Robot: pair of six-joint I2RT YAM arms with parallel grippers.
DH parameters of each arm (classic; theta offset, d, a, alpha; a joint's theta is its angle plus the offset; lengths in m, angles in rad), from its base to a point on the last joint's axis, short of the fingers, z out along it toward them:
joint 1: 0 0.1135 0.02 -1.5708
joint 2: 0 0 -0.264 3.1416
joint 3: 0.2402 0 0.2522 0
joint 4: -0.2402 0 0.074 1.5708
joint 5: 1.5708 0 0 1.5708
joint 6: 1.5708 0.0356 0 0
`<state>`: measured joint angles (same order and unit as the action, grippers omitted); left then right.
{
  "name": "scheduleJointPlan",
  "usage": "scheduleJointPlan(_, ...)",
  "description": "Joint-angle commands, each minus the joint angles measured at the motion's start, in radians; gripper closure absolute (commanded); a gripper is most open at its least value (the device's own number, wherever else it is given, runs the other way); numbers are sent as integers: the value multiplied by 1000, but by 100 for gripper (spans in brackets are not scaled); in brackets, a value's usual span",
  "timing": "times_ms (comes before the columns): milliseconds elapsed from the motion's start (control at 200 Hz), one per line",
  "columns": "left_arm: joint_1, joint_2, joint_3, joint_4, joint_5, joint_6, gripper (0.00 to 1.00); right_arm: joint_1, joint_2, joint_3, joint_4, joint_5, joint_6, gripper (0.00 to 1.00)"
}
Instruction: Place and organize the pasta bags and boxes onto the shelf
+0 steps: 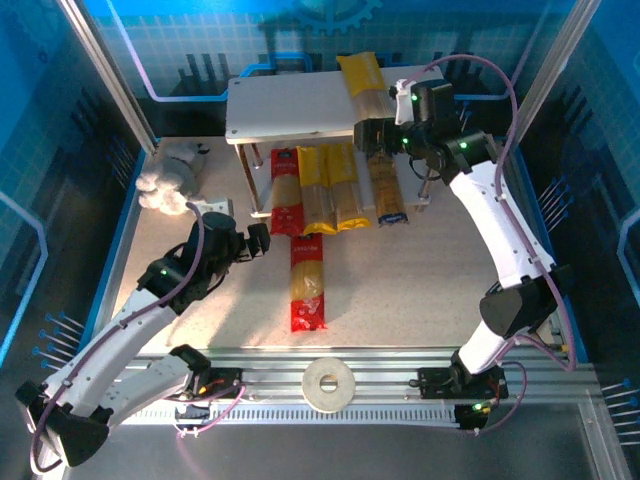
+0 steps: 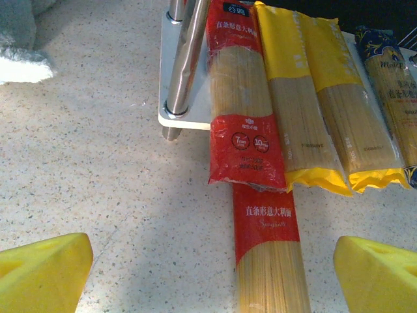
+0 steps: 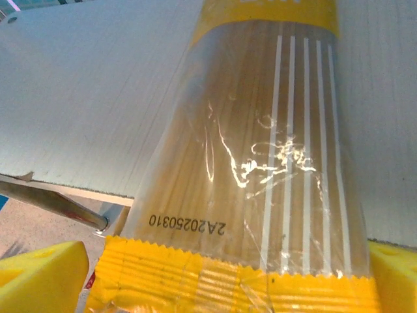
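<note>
Your right gripper [image 1: 368,133] and left gripper [image 1: 262,241] both stand wide open and empty, and the yellow pack [image 1: 362,85] on the shelf's [image 1: 290,105] top board seems to overhang its front edge, so a careless nudge could tip it off.

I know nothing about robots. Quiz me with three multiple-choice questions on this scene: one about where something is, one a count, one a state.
1. Where is the loose red pack? A on the table, in front of the shelf; B held in the air; C on the tape roll.
2. How many packs lie on the top board? A none; B one; C three.
3. The left gripper is: A open; B shut on a pack; C shut, empty.
Answers: A, it lies flat on the table; B, one yellow pack lies there; A, its fingers stand wide apart.
</note>
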<state>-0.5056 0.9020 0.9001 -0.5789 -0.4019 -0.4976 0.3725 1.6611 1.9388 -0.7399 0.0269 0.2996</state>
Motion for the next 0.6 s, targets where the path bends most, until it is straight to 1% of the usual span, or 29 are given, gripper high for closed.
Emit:
scheduleJointPlan(0,7,-1,-16,12,22,-9,3,4,-53,-26,1,74,9,0)
scheduleJointPlan(50,7,10,-20,13,32,-10,2,-11,-75,-53,7,104,16,0)
scheduleJointPlan(90,7,23,-23,14,45,-12,1,-31,-110,-93,35,106,32,0)
scheduleJointPlan(200,6,58,-37,24,85,-20,1,-88,-270,-261,159,99,83,0)
scheduleJointPlan(255,3,74,-50,42,120,-25,1,-109,-340,-316,181,100,96,0)
scheduleJointPlan(350,-22,110,-69,71,170,-34,1,-119,-405,-338,147,91,82,0)
scheduleJointPlan(445,-72,147,-85,86,156,-46,1,-120,-445,-355,121,61,67,0)
scheduleJointPlan(500,-90,160,-98,95,147,-69,1,-121,-459,-362,111,26,58,0)
scheduleJointPlan(595,-112,182,-121,124,141,-113,1,-122,-460,-359,123,5,48,0)
